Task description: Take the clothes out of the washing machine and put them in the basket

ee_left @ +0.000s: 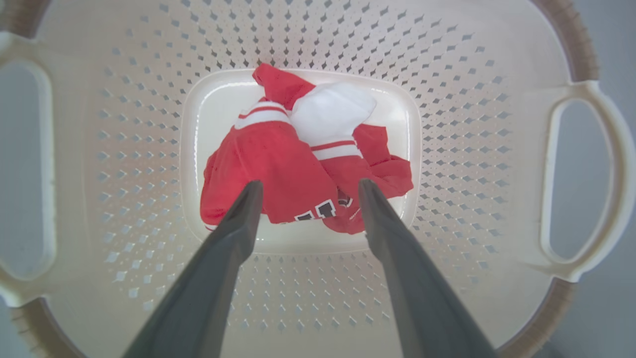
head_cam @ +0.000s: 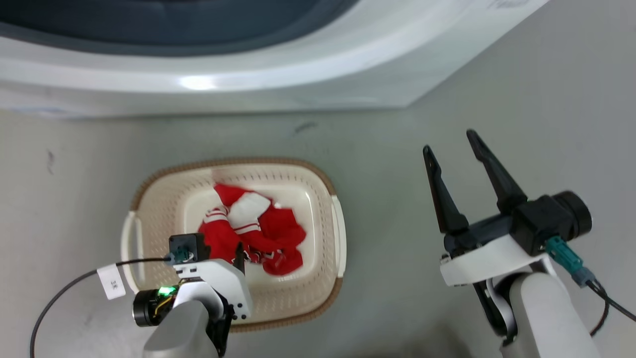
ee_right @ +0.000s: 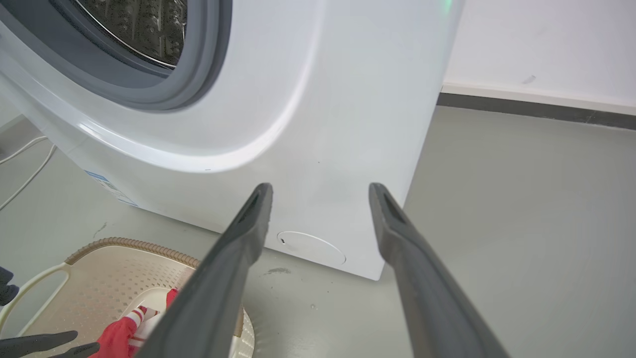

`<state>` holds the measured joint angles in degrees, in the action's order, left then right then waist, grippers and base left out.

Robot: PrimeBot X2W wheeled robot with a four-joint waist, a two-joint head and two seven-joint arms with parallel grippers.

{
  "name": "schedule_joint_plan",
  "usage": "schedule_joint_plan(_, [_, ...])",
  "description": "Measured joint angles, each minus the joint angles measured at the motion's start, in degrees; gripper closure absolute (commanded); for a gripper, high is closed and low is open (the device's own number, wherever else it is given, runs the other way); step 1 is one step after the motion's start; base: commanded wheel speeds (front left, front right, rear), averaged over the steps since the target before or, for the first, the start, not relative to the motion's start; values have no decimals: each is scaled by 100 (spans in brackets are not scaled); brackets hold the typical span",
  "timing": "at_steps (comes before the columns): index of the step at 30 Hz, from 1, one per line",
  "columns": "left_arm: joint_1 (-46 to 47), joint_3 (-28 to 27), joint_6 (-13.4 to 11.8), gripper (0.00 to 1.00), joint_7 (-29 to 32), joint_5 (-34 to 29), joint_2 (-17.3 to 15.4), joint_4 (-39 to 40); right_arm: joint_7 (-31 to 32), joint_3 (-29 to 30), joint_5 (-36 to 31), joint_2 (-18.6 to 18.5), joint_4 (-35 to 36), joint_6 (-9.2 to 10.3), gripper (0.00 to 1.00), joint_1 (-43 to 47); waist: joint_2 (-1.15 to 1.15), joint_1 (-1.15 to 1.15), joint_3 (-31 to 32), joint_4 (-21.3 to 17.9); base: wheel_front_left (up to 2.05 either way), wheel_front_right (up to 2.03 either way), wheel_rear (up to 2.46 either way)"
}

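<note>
Grey floor (head_cam: 397,149); clothes (ee_left: 278,164) beneath left hand (ee_left: 309,183)

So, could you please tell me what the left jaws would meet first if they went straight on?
Most likely the clothes lying in the basket: the open left jaws point straight at that red heap with nothing between, though depth is unclear.

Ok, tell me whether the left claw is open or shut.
Open. In the left wrist view the left claw has its two fingers spread apart over the clothes lying in the basket, gripping nothing.
</note>
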<state>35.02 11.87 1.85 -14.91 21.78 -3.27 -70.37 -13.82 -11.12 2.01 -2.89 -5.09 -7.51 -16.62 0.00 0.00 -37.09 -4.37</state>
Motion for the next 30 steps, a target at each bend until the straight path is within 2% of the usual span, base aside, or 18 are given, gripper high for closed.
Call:
schedule_joint_plan(10, [-1376, -37, -100, 0, -14, -104, 30, 1858, 62, 293, 22, 0, -88, 0, 0, 539, 0, -1, 1418, 218, 0, 0, 0])
schedule_joint_plan(16, [-1956, 32, -224, 0, -15, -323, 33, 2929, 178, 443, 29, -1, 23, 0, 0, 787, 0, -1, 2046, 351, 0, 0, 0])
schedule_joint_plan(24, [-2378, 36, -337, 0, -14, -621, 35, 4457, 286, 624, 29, -1, 252, 0, 0, 1061, 0, -2, 2483, 550, 0, 0, 0])
schedule_joint_plan(30, [-2243, -19, -352, 0, -14, -755, 35, 5045, 372, 692, 27, 0, 455, 0, 0, 1115, 0, -1, 2543, 676, 0, 0, 0])
